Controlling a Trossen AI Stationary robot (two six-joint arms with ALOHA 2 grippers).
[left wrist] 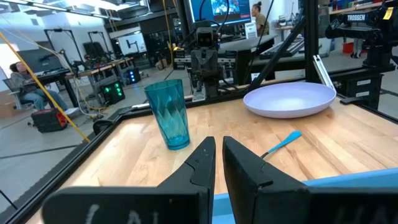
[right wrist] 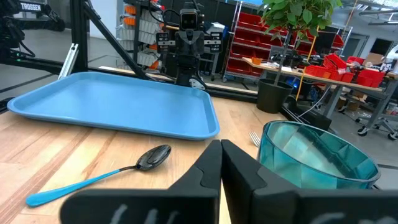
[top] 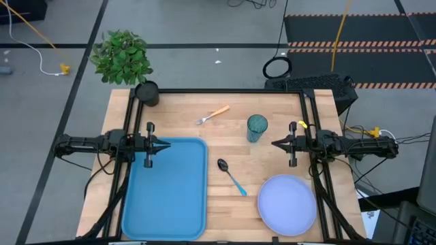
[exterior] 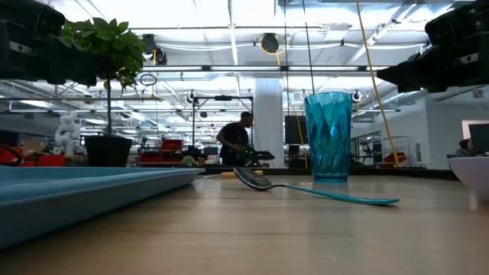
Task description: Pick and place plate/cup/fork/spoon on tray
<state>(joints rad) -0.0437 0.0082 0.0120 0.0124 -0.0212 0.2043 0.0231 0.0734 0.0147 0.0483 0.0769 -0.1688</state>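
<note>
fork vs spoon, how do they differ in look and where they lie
The fork has an orange handle and silvery tines; the spoon has a blue handle and a black bowl. The fork lies toward the table's far edge, the spoon nearer, beside the tray. Both lie flat on bare wood, untouched.

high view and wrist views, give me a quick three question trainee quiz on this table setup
1. True or false: the tray holds the plate.
2. Which item lies nearest the potted plant? A) the fork B) the spoon C) the cup
3. Fill in: the cup stands ___ on the table.

Key:
1. False; the tray is bare, the plate sits on the table.
2. A
3. upright
</note>
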